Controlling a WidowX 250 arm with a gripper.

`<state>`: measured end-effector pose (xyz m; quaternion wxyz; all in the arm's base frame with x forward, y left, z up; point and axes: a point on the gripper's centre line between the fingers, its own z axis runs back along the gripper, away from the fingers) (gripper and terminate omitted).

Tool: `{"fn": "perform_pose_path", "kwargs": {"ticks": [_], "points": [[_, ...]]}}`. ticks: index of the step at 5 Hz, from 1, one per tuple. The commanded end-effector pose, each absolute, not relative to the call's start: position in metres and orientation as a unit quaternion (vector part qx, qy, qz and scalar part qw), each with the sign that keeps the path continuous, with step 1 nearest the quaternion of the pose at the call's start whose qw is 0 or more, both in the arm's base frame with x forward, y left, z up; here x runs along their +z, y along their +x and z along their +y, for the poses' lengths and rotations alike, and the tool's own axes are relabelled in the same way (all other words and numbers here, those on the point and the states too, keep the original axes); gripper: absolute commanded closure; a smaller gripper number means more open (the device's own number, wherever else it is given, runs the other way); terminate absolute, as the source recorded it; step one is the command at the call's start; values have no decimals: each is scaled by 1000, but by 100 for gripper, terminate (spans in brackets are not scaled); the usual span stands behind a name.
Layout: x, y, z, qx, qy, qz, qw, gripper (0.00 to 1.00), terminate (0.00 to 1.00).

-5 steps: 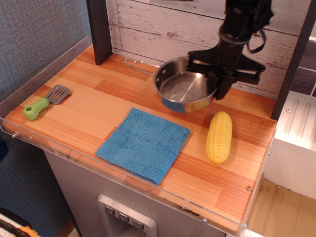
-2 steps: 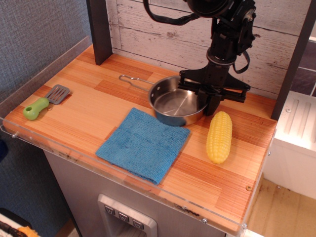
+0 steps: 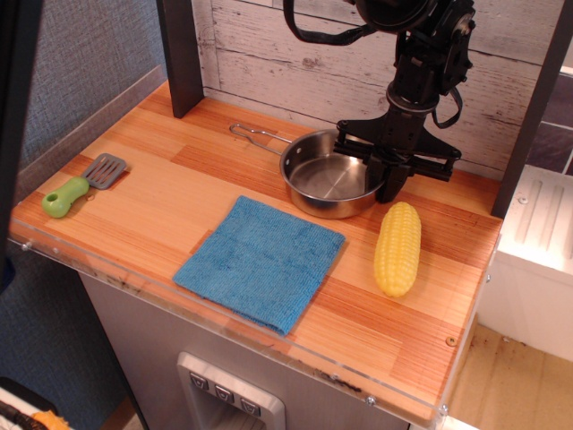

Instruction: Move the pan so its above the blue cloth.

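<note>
The shiny steel pan (image 3: 328,182) sits level on or just above the wooden counter (image 3: 152,170), behind the far right corner of the blue cloth (image 3: 260,261). Its wire handle (image 3: 255,134) points back and left. The pan does not overlap the cloth. My gripper (image 3: 388,182) comes down from above and is shut on the pan's right rim. The cloth lies flat near the counter's front edge.
A yellow corn cob (image 3: 397,247) lies right of the cloth, just in front of my gripper. A grey spatula with a green handle (image 3: 83,185) lies at the far left. A dark post (image 3: 181,54) and a plank wall stand behind.
The pan was held up and tilted, then came down level near the cloth's far corner. It has now shifted slightly right and back with my gripper.
</note>
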<state>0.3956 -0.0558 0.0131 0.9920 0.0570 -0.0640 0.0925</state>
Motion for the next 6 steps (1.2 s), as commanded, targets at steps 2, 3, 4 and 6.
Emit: {"fn": "perform_pose_path", "kwargs": {"ticks": [2,3,4,6], "points": [[32,404,-73,55,31,-87,994,0,0],[43,404,-68,55,31,-96,993,0,0],[59,401,-58,49,36,-107,992,0,0],[119,378,-34,-10,56,-160,985,0,0]]}}
